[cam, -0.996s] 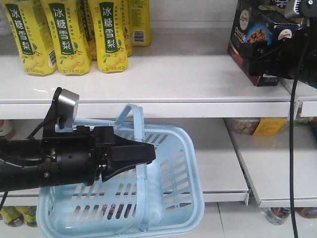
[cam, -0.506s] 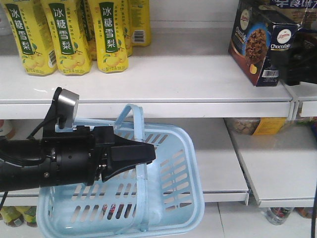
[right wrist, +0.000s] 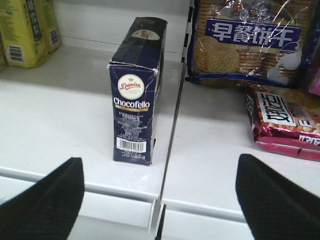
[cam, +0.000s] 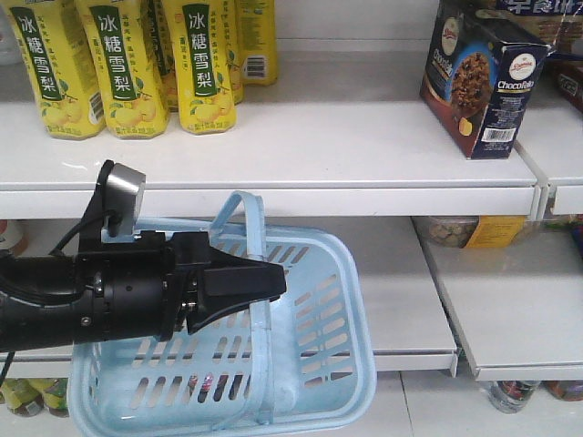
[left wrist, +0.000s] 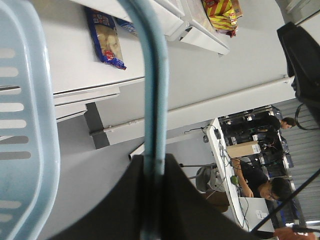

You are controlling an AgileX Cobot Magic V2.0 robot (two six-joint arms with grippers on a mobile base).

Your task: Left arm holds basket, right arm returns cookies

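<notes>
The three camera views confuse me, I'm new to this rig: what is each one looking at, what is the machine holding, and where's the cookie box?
The front view looks at shop shelves. The black left arm reaches in from the left; its left gripper is shut on a hoop handle of the light blue basket. The left wrist view shows that handle running into the closed black jaws. The right wrist view looks out between the two dark fingertips of the right gripper, which is open and holds nothing. The cookies, a navy Danisa Chocofello carton, stand upright on the upper white shelf, apart from the gripper, with yellow drink bottles further left.
</notes>
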